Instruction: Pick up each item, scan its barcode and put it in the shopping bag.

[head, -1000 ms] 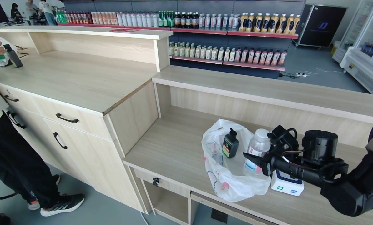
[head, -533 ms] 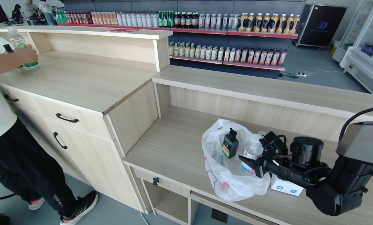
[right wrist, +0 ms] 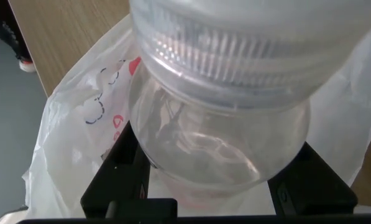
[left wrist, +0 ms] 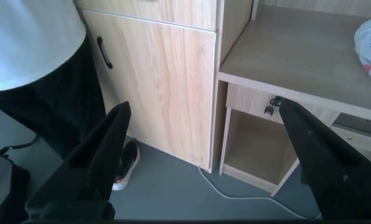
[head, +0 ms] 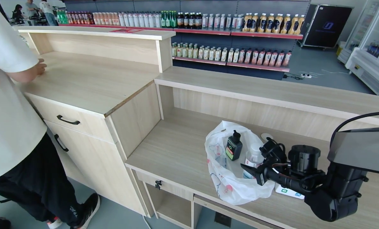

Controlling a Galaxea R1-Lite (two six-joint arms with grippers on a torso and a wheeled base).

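Note:
A white plastic shopping bag [head: 227, 181] lies open on the lower counter [head: 176, 146]. A black pump bottle [head: 233, 147] stands inside it. My right gripper [head: 254, 167] is shut on a clear bottle [head: 252, 155] with a white ribbed cap, held low inside the bag's mouth beside the black bottle. In the right wrist view the clear bottle [right wrist: 235, 87] sits between the black fingers [right wrist: 126, 165], with the bag [right wrist: 79, 124] beneath. My left gripper [left wrist: 204, 155] hangs open and empty over the floor, off the counter's front left corner.
A white scanner box [head: 287, 192] sits on the counter just right of the bag, under my right arm. A small white disc [head: 267, 136] lies behind the bag. A taller counter [head: 91, 82] with drawers stands to the left; a person [head: 8, 105] stands against it.
My right gripper has lowered the clear bottle down into the bag. The person has stepped closer along the tall counter, and the green bottle in their hand is gone from view.

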